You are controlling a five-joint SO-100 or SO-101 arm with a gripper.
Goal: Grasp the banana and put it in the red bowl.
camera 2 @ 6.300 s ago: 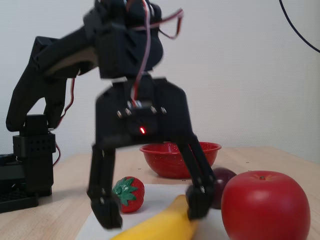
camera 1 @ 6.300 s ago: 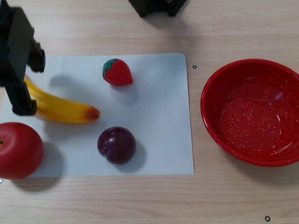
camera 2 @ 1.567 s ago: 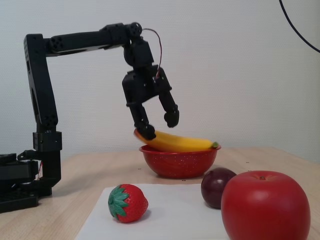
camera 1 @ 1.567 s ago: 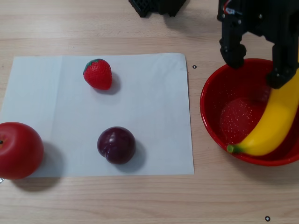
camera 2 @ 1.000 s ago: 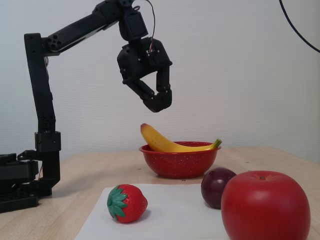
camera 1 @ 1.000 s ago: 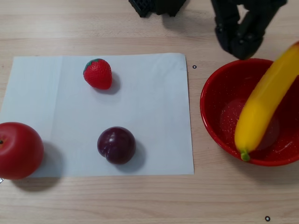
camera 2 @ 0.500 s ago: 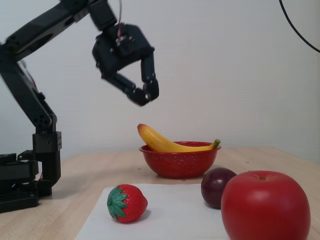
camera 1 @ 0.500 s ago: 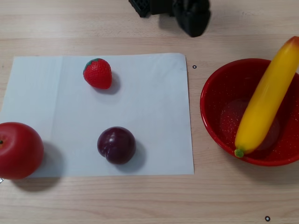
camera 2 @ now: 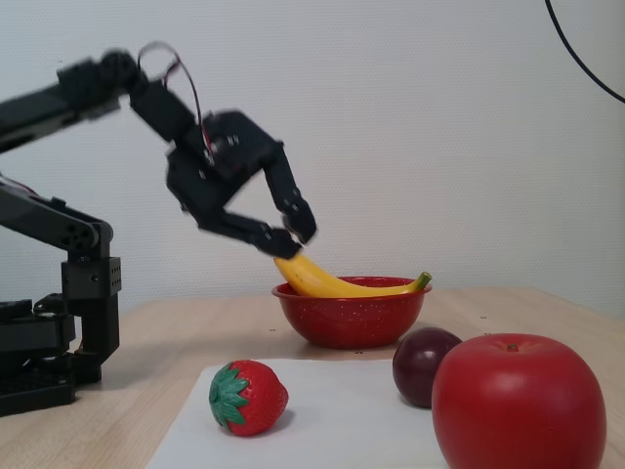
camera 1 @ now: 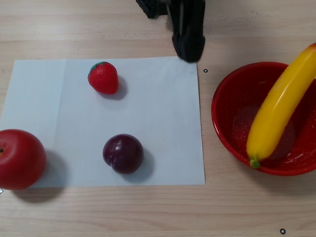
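Counter (camera 1: 148, 212) of pale wood, seen from above in the other view. White paper sheet (camera 1: 163, 123) covers its left and centre. Red bowl (camera 1: 224, 128) at 3 o'clock, off the paper, on bare wood. Banana (camera 1: 276, 111) lies across the bowl, green stem on the rim toward 6 o'clock, orange tip jutting over the rim toward 1 o'clock; the fixed view shows it (camera 2: 332, 283) propped on both rims. Apple (camera 1: 19, 158) at 8 o'clock, on the paper's edge. Plum (camera 1: 123, 153) near centre, toward 7 o'clock. Strawberry (camera 1: 103, 78) at 10 o'clock. Fingers (camera 2: 293, 234) nearly closed and empty in the fixed view, up in the air beside the banana's tip; whether touching, cannot tell.
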